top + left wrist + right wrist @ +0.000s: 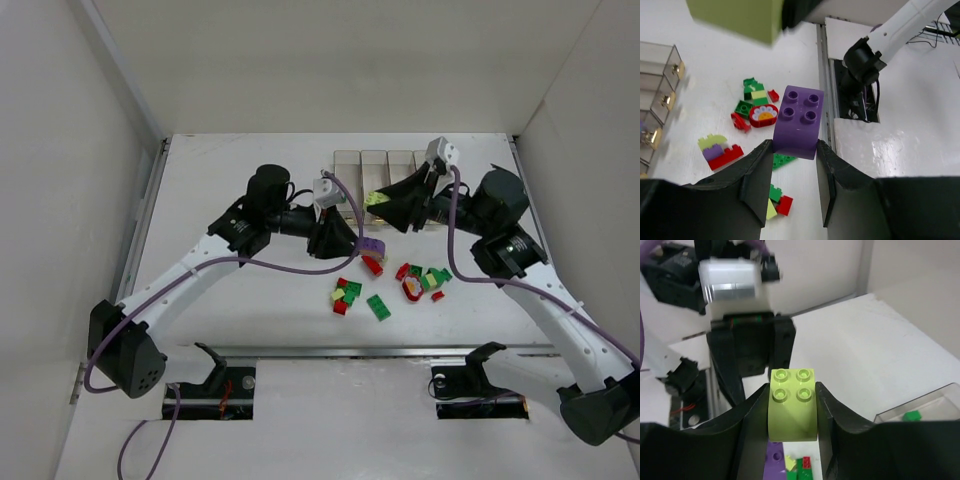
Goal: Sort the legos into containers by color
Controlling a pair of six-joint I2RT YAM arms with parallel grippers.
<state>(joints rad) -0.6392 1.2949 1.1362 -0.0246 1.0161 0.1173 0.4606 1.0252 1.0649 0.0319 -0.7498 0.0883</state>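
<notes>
My left gripper is shut on a purple brick and holds it above the table; in the left wrist view the brick sits between the fingertips of that gripper. My right gripper is shut on a pale yellow-green brick, seen in its wrist view in that gripper, just in front of the row of clear bins. Loose green, red and yellow-green legos lie below both grippers. One bin holds a green brick.
More loose bricks lie at the centre, with a flat green plate and a red brick. A metal rail runs along the near table edge. White walls close in the sides and back.
</notes>
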